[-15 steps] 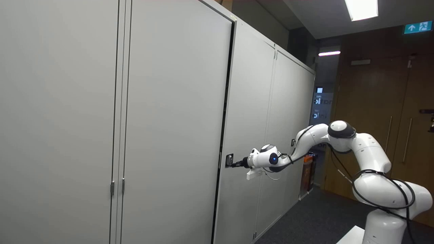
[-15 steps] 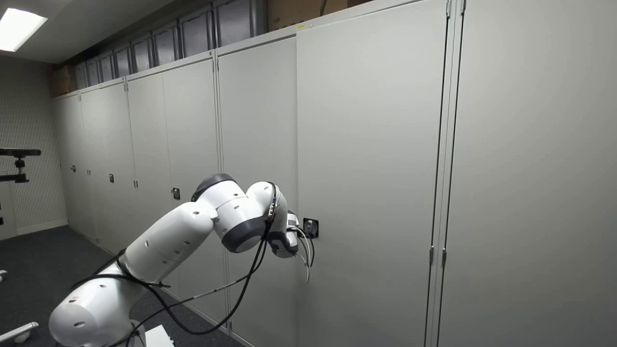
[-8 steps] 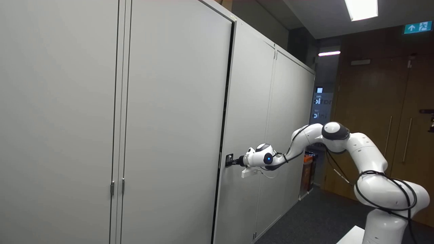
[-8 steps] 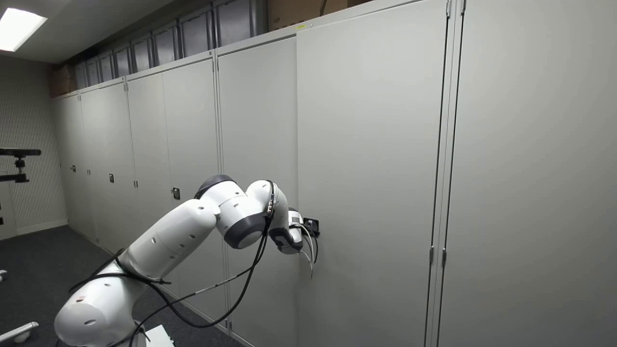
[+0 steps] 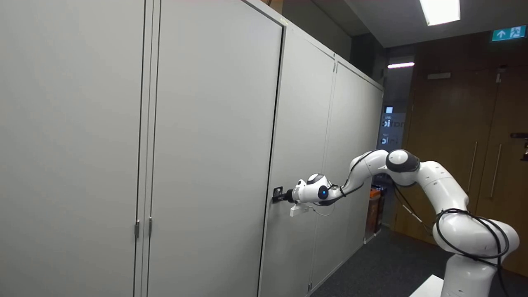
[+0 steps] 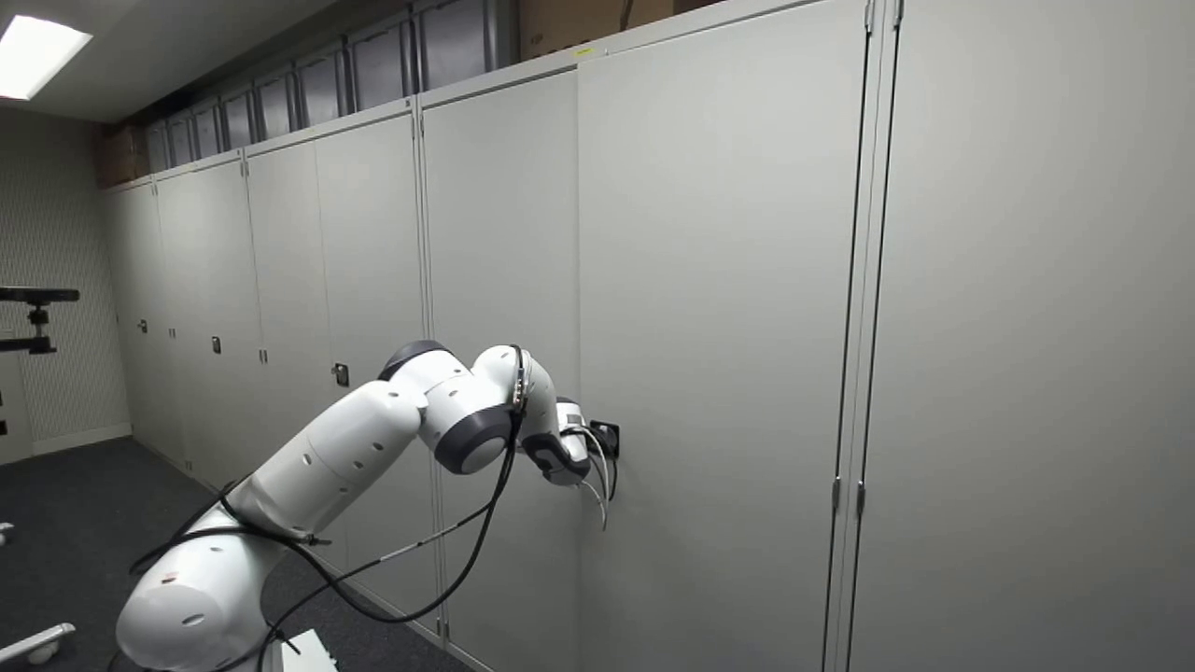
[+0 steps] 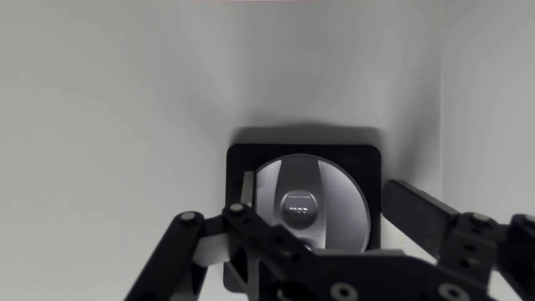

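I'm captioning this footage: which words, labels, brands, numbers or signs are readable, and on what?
Emergency exit sign: upward arrow and running figure, no words.
Round latch knob: letters at centre, too blurred.
Bluish background panel: lettering, too blurred.
Yellow sticker on the cabinet: too small.
Cardboard box: mark too small.

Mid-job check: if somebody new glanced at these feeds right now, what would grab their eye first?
Probably the white robot arm, stretched out toward the tall pale grey cabinets in both exterior views. In the wrist view, it would be the round silvery knob on its black square plate, with the jaws parted to either side. A green exit sign stands out at an exterior view's top right.
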